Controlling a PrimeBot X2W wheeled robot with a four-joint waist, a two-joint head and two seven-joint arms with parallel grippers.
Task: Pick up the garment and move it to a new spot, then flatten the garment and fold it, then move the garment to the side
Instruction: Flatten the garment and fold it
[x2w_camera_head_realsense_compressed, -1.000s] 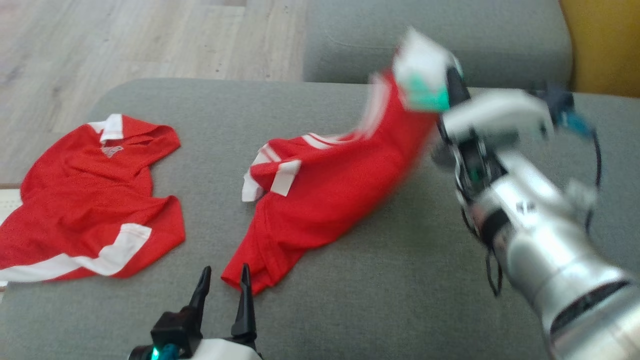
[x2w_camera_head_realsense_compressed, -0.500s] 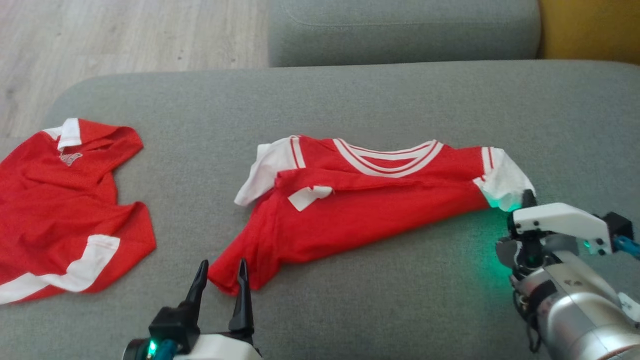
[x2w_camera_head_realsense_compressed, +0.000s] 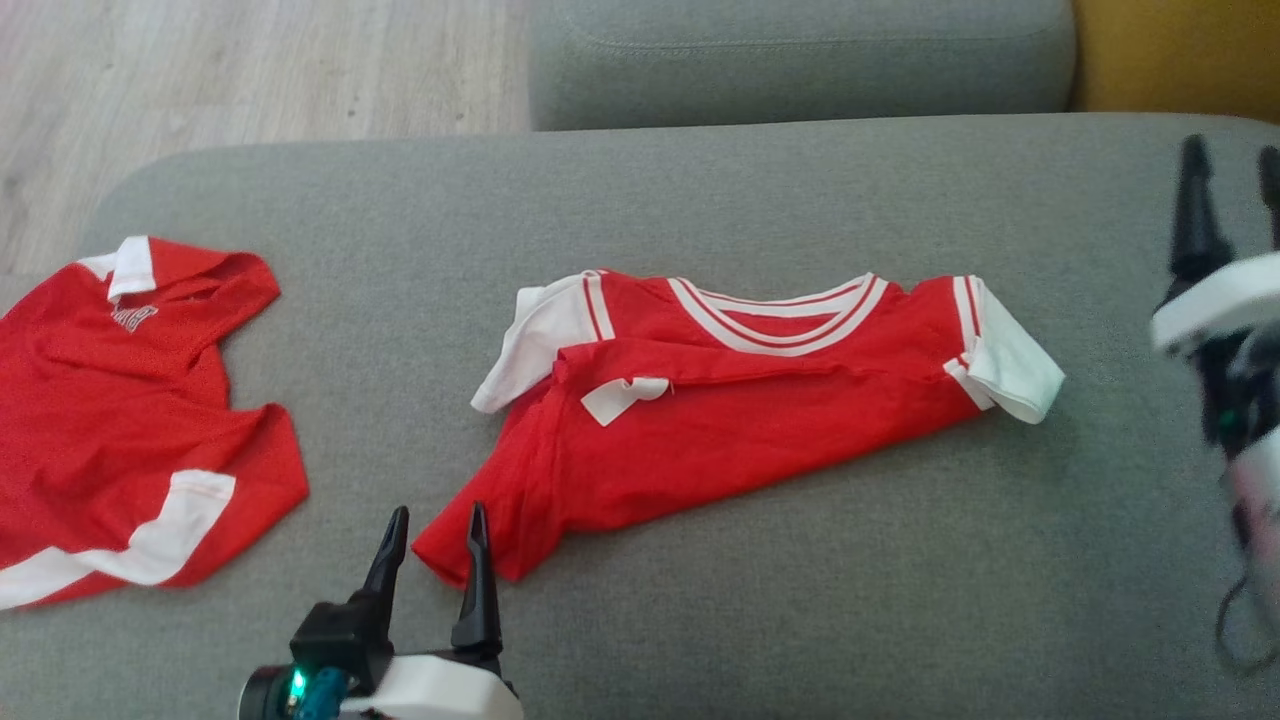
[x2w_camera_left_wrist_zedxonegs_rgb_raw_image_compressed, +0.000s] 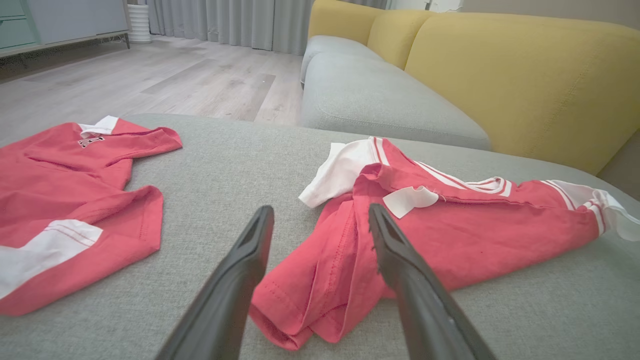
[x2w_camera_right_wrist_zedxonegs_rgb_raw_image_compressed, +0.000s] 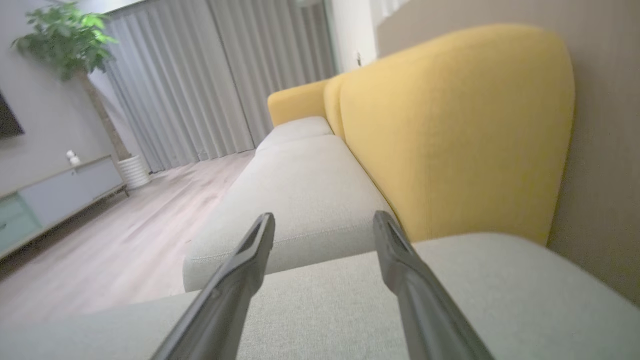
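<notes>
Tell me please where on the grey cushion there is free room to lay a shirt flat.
Bare cushion lies near-right, between the striped-collar shirt, the open left gripper and the right gripper. Another strip runs beyond that shirt, up to the far edge. The left is crowded by the second red shirt.

No text is legible; the emblem (x2w_camera_head_realsense_compressed: 133, 317) on the left shirt (x2w_camera_head_realsense_compressed: 100, 430) is blurred.

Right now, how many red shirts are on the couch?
2. The striped-collar shirt lies rumpled mid grey cushion, by the left end effector. The other shirt lies at the cushion's left edge, partly out of frame.
</notes>
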